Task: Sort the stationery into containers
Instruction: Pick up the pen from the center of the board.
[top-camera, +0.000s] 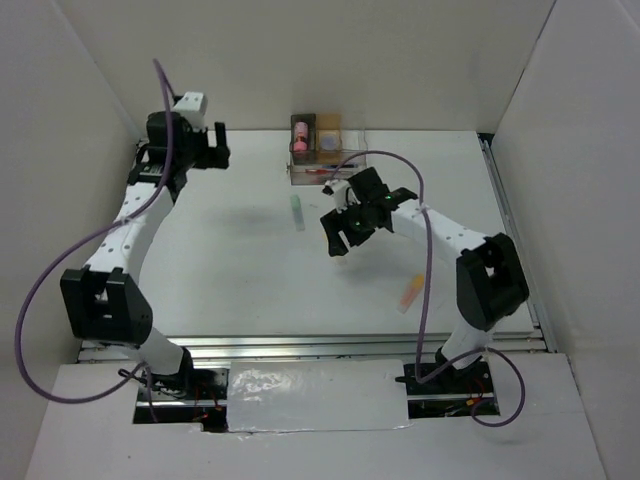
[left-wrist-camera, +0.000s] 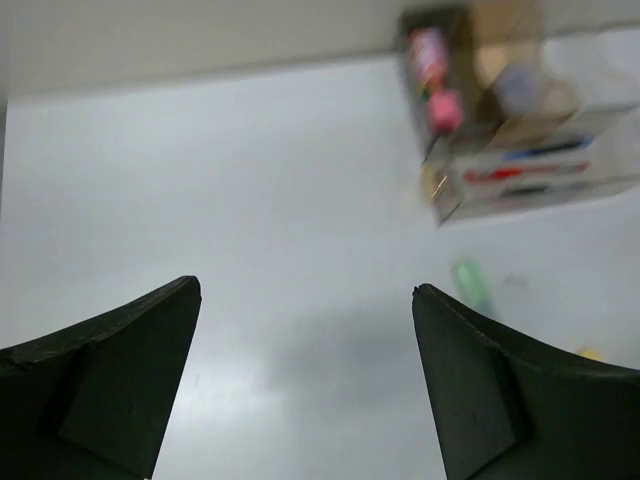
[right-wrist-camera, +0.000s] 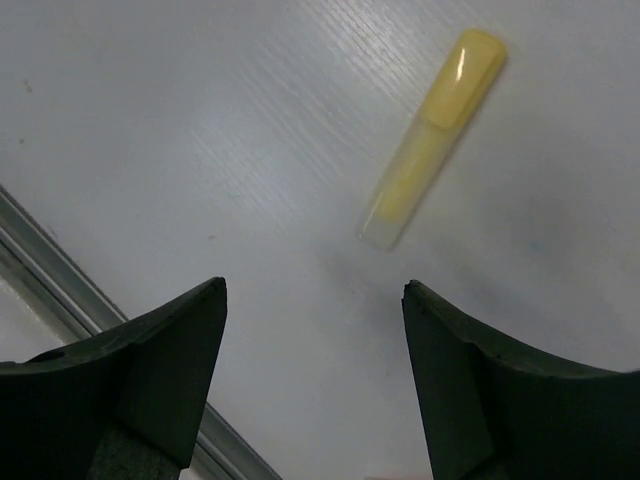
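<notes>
Stationery lies partly in the containers and partly loose on the white table (top-camera: 230, 270). At the far wall stands a joined cluster of small boxes (top-camera: 330, 122). A stubby pink cylinder (top-camera: 300, 135) sits in the dark grey box, and a round purple pot (top-camera: 328, 143) sits in the tan box beside it. In front of them, a long low clear plastic tray (left-wrist-camera: 460, 200) holds a thin blue pen (left-wrist-camera: 545, 152), a thin red pen (left-wrist-camera: 505, 174) and a thin black pen (left-wrist-camera: 520, 190), all lying lengthwise.

A short green marker (top-camera: 297, 212) lies on the table near the tray, on its near side. A short orange marker (right-wrist-camera: 432, 140) lies well apart from the boxes, toward the metal rail (right-wrist-camera: 60, 290) at the table's near edge.

The left gripper (top-camera: 215, 148) hangs raised at the far left, its fingers spread wide with nothing between them. The right gripper (top-camera: 340, 243) hovers above the table over a yellow marker, jaws parted and empty. In its wrist view the yellow marker lies beyond the fingertips.
</notes>
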